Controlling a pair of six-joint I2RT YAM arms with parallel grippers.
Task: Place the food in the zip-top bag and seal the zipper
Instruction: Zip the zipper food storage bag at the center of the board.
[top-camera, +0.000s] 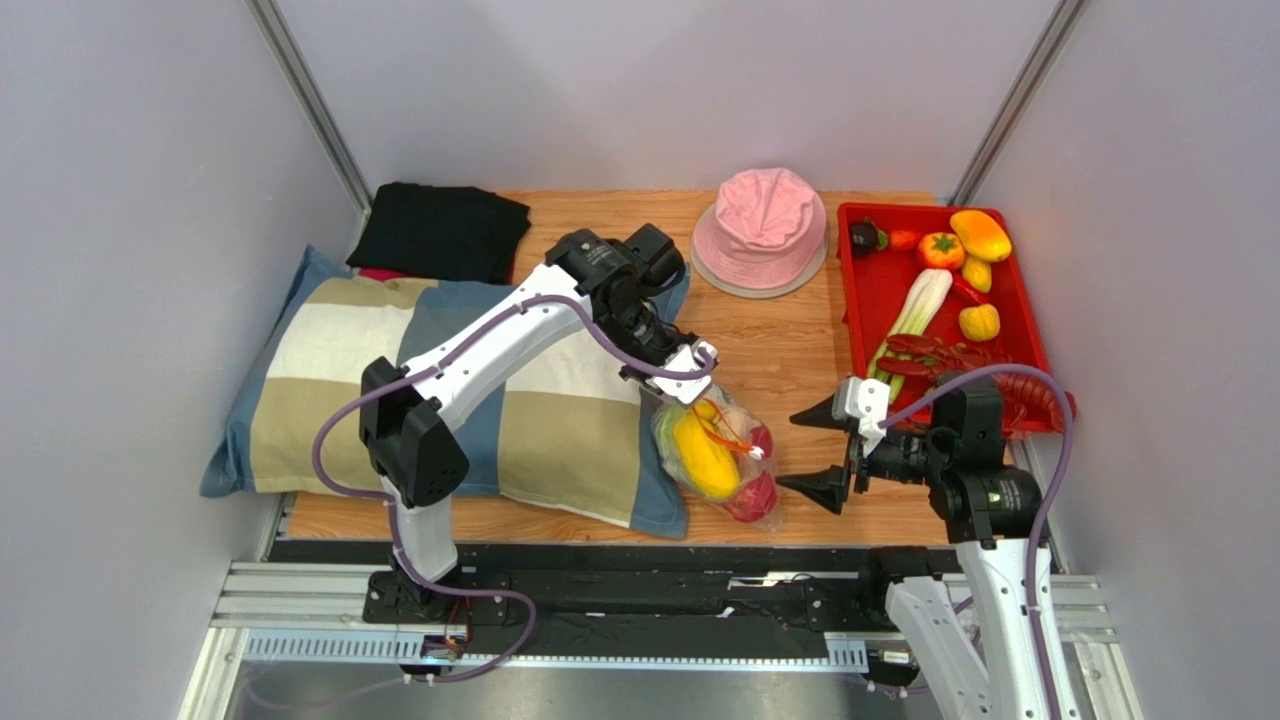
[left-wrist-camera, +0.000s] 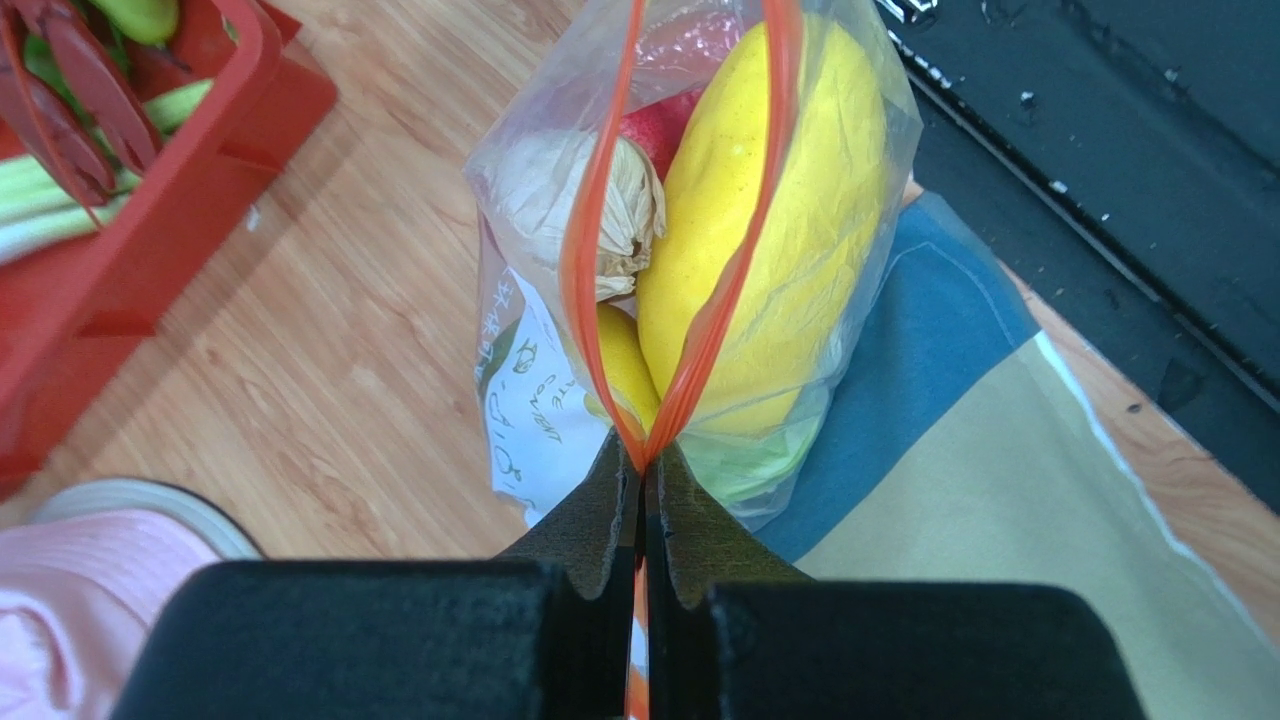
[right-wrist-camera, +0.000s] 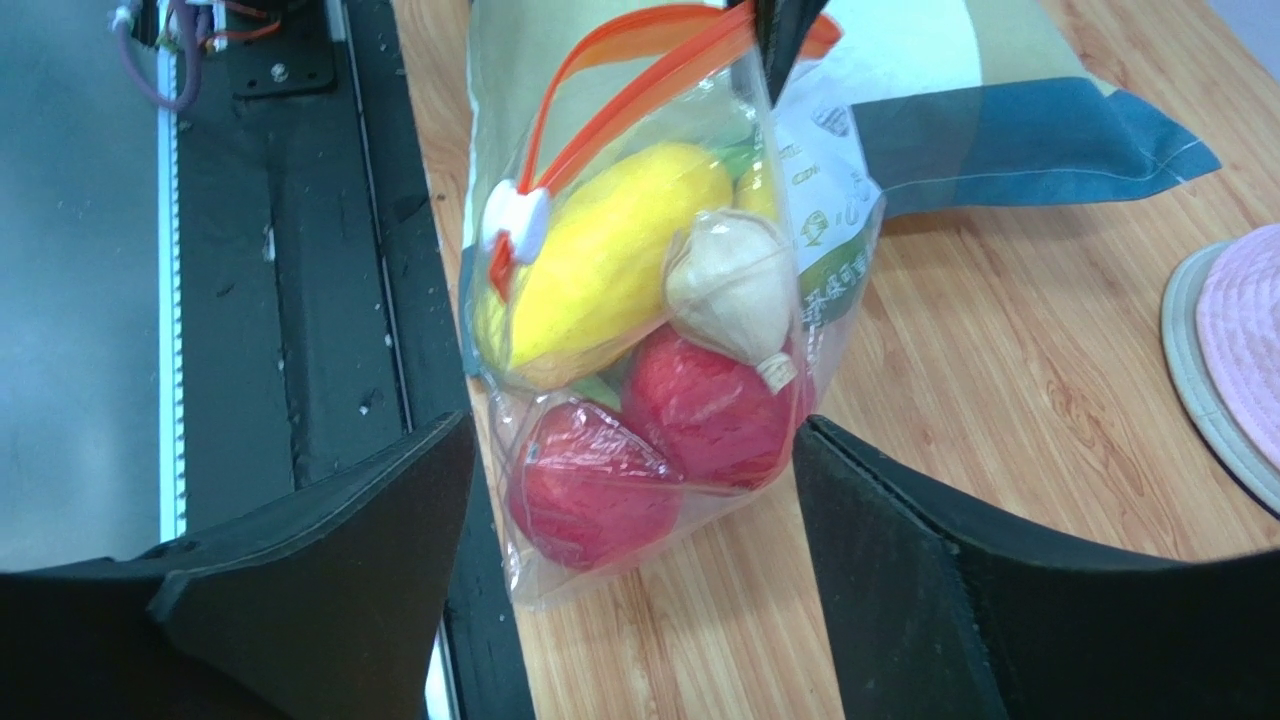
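While bulging with yellow, red, white food (right-wrist-camera: 601, 285), clear zip-top bag (top-camera: 718, 458) sits by pillow (top-camera: 451, 390) | left hand (left-wrist-camera: 643, 468) pinches zipper (left-wrist-camera: 579, 240) | right hand (top-camera: 793, 450) spread beside bag

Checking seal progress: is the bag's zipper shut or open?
Open: the two strips of the zipper bow apart over the food, meeting at the pinched end.

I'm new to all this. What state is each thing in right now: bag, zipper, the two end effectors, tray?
zip-top bag: filled with food, held up by one zipper end.
zipper: open along most of its length.
left end effector: shut on the zipper.
right end effector: open, fingers flanking the bag.
red tray: holds more food.
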